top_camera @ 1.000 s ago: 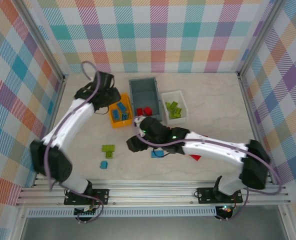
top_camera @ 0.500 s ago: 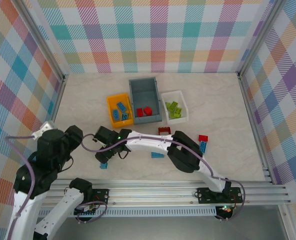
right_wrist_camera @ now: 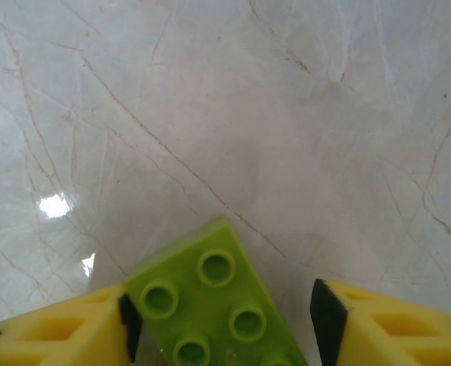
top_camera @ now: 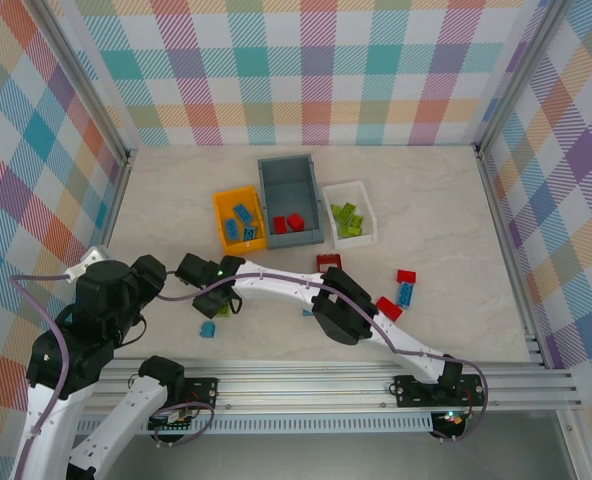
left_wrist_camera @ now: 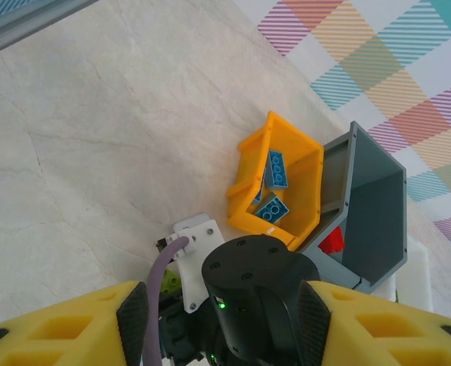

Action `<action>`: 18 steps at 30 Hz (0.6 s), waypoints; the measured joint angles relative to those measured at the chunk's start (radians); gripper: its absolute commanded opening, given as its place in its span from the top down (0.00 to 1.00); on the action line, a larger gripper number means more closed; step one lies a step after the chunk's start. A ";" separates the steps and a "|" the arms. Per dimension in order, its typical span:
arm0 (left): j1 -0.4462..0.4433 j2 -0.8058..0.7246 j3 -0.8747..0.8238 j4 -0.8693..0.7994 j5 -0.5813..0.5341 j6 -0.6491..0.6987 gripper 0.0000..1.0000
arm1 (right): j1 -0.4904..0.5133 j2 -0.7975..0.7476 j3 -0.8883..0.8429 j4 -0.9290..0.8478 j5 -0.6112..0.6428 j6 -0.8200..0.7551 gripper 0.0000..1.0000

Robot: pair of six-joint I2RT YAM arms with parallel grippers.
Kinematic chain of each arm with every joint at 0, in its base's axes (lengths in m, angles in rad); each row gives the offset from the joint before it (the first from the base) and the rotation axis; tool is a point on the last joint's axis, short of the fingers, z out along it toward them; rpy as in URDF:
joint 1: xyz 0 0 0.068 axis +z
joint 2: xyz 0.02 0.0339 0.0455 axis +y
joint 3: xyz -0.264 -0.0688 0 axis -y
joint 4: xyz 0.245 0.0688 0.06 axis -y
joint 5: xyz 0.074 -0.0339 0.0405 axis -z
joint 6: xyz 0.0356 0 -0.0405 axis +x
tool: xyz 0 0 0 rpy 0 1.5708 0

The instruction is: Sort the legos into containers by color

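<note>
1. One lime-green brick [right_wrist_camera: 210,305] is seen lying flat, studs up, on the marbled tabletop [right_wrist_camera: 233,114], between the yellow fingers [right_wrist_camera: 50,332] of the right claw [right_wrist_camera: 222,301].
2. That claw is held open around the brick: one finger is touching the brick's edge, and a gap is left at the other.
3. One small blue brick [top_camera: 207,329] is found just beside the right claw [top_camera: 214,300], on its near side.
4. More loose bricks are scattered well behind that claw, along its arm: a red brick [top_camera: 328,262], a second red brick [top_camera: 406,276], a second blue brick [top_camera: 404,292] and a third red brick [top_camera: 388,308].
5. Three bins are lined up beyond the claw: the orange-yellow bin [top_camera: 219,215] with blue bricks, the grey-blue bin [top_camera: 288,185] with red ones, and the white bin [top_camera: 348,187] with lime-green ones.
6. The left claw [left_wrist_camera: 222,305] is held open and empty above the right arm's black wrist [left_wrist_camera: 256,297]; the orange-yellow bin [left_wrist_camera: 302,198] and the grey-blue bin [left_wrist_camera: 370,206] are seen ahead of it.
</note>
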 measured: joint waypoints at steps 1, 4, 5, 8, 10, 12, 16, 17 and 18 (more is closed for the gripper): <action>0.000 0.000 -0.004 0.003 0.007 0.000 0.44 | -0.001 0.000 0.003 -0.005 0.002 0.003 0.51; 0.000 0.006 -0.026 0.021 0.034 -0.002 0.44 | -0.011 0.000 0.006 -0.015 0.002 0.003 0.59; 0.000 0.014 -0.034 0.028 0.046 -0.001 0.44 | -0.016 0.000 0.006 -0.018 0.002 0.004 0.63; 0.000 0.034 -0.064 0.055 0.087 -0.001 0.45 | -0.029 0.000 0.012 -0.019 0.004 0.003 0.72; 0.000 0.043 -0.079 0.066 0.107 0.002 0.45 | -0.034 -0.001 0.012 -0.021 0.010 0.004 0.73; 0.000 0.050 -0.089 0.093 0.137 0.007 0.44 | -0.047 -0.008 0.012 -0.024 0.020 0.003 0.73; 0.000 0.094 -0.091 0.161 0.252 0.029 0.45 | -0.079 -0.138 -0.096 -0.022 0.058 0.029 0.73; 0.000 0.121 -0.091 0.190 0.294 0.031 0.45 | -0.090 -0.198 -0.142 -0.016 0.066 0.037 0.73; 0.000 0.146 -0.091 0.219 0.328 0.032 0.45 | -0.102 -0.270 -0.189 -0.015 0.072 0.049 0.73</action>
